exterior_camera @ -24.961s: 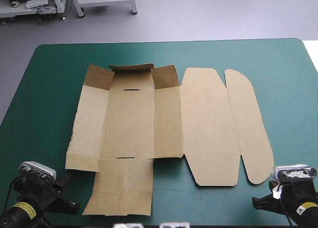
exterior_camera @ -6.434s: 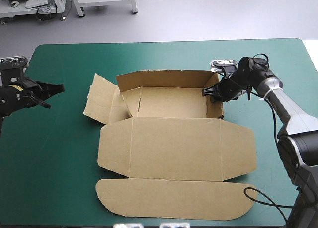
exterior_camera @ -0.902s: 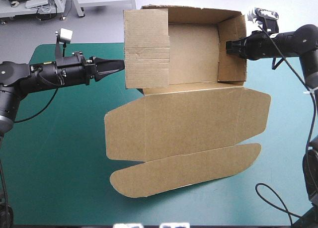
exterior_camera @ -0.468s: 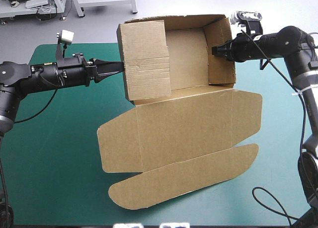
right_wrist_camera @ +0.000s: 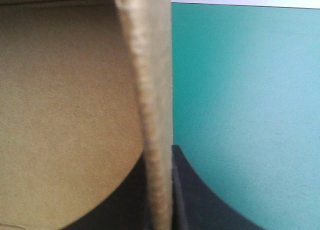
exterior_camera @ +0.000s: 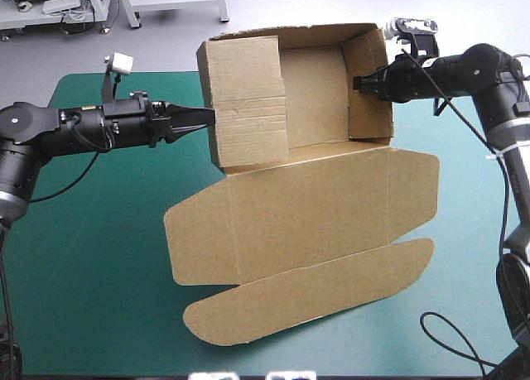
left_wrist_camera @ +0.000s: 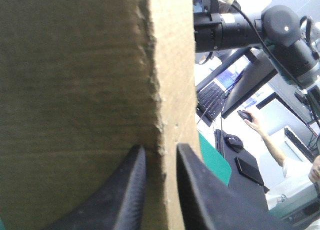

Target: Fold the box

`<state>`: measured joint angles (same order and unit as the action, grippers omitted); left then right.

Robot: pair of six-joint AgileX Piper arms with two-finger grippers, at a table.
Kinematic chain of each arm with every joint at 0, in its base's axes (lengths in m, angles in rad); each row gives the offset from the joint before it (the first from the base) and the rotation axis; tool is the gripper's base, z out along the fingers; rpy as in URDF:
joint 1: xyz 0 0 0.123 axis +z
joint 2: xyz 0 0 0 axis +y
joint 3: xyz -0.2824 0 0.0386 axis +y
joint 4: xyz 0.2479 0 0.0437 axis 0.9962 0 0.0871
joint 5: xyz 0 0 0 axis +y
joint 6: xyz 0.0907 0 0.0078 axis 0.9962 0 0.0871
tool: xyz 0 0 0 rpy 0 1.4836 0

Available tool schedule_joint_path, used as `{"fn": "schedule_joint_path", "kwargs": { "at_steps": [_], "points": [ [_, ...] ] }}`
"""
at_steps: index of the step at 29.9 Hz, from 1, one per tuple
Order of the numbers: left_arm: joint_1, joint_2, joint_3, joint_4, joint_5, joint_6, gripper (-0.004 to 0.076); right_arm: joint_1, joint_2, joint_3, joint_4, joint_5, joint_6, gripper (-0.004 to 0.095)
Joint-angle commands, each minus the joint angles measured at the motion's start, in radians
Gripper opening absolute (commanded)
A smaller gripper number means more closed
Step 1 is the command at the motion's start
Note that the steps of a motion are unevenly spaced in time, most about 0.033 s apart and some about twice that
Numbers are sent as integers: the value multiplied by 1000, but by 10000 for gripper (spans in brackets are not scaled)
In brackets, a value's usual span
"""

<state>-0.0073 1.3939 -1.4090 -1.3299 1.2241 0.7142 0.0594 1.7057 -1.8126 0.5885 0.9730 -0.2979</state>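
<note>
The brown box [exterior_camera: 315, 90] is lifted off the table and tipped so its open tray faces the camera, its lid [exterior_camera: 306, 210] and rounded flap [exterior_camera: 306, 301] hanging down in front. My left gripper [exterior_camera: 207, 115] is partly open at the box's left wall panel [exterior_camera: 246, 98]; in the left wrist view that wall's edge [left_wrist_camera: 170, 89] stands between the two black fingers [left_wrist_camera: 131, 190]. My right gripper [exterior_camera: 358, 83] is shut on the box's right end wall [exterior_camera: 368, 86], whose edge [right_wrist_camera: 150, 115] runs between its fingers [right_wrist_camera: 192, 195] in the right wrist view.
The teal-green table cover [exterior_camera: 91, 256] lies bare under and around the raised box. In the left wrist view the right arm [left_wrist_camera: 250, 29] shows beyond the wall edge. The right wrist view has teal-green cover [right_wrist_camera: 245, 89] beside the wall.
From flat sheet to walled tray, then lifted by both grippers. Just before, the box shifted left and down a little; the left gripper has pushed slightly further right at the wall.
</note>
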Motion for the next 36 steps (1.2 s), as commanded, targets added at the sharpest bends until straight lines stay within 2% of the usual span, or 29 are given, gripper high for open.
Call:
{"fn": "schedule_joint_path", "kwargs": {
  "at_steps": [1, 4, 7, 12, 16, 22, 26, 33, 36],
  "points": [
    [-19, -33, -32, -80, 62, 7, 302, 3, -46, -33, 61, -57, 15, -14],
    [-19, -33, -32, -80, 60, 7, 388, 3, -46, -33, 56, -57, 15, -14],
    [-19, -33, -32, -72, 47, 7, 423, 3, -46, -33, 56, -57, 15, -11],
    [-19, -33, -32, -2, 10, 3, 422, 4, -46, -33, 48, -57, 16, 4],
    [-19, -33, -32, 95, -65, -34, 422, 16, -46, -33, 32, -55, 27, 4],
    [-19, -33, -32, 105, -129, -74, 422, 117, -46, -33, -113, -94, 82, 4],
    [-19, -33, -32, 168, -165, -74, 421, 156, -46, -33, -116, -129, 93, 4],
    [-19, -33, -32, 388, -222, -204, 419, 209, -46, -33, -122, -147, 122, 4],
    [-19, -31, -32, 472, -254, -259, 370, 233, -46, -33, -124, -157, 137, 4]
  ]
}}
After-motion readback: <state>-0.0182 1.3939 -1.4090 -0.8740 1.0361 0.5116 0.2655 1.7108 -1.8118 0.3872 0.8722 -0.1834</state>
